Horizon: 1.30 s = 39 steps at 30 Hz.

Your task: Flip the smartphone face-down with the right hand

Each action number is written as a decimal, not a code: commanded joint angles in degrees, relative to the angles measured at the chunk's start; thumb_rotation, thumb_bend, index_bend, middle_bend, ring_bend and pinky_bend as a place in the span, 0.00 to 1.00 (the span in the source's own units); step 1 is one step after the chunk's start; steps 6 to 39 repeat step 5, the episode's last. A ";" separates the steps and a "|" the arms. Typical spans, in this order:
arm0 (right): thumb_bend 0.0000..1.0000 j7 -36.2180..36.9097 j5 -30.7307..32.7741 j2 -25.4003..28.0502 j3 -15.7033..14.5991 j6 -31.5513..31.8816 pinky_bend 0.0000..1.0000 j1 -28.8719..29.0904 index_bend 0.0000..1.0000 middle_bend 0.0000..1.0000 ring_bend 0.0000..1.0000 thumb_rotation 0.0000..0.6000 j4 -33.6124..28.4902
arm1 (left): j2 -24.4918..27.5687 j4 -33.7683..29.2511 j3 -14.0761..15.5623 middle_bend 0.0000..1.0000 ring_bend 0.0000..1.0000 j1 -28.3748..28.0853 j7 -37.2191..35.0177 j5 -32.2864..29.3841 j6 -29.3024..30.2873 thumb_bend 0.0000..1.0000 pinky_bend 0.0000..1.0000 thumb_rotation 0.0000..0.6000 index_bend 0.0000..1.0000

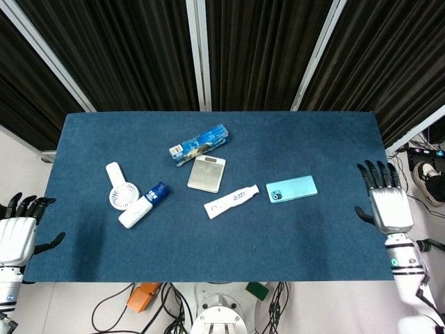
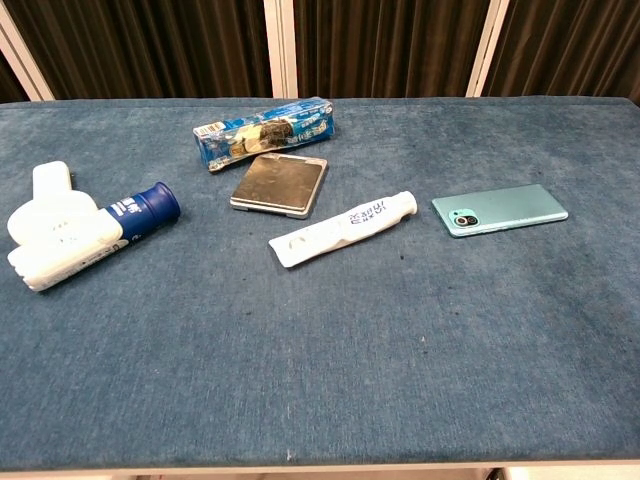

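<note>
Smartphone (image 1: 291,189) lies flat on the blue counter (image 1: 327,139), teal back and camera facing up, just right of the white tube (image 1: 231,201). Right hand (image 1: 385,202) sits off the counter's right edge, released, fingers spread, holding nothing, well apart from the phone. Left hand (image 1: 19,229) off the left edge, also spread and empty. Chest view shows neither hand. Silver scale (image 1: 206,173), blue snack pack (image 1: 199,144), white fan (image 1: 122,188) and blue-capped bottle (image 1: 143,205) sit further left.
</note>
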 commanded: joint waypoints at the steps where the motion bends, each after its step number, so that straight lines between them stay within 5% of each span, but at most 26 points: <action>1: 0.31 3.77 -4.26 2.73 -2.54 5.23 0.06 -5.10 0.12 0.11 0.00 1.00 -1.92 | 0.00 -0.09 0.09 0.22 0.14 0.25 -0.12 0.27 0.47 0.19 0.00 1.00 0.22; 39: 0.31 5.35 -6.22 3.45 -2.98 6.42 0.06 -6.85 0.12 0.11 0.00 1.00 -2.14 | -0.03 -0.08 0.20 0.22 0.14 0.54 -0.23 0.61 0.99 0.19 0.00 1.00 0.22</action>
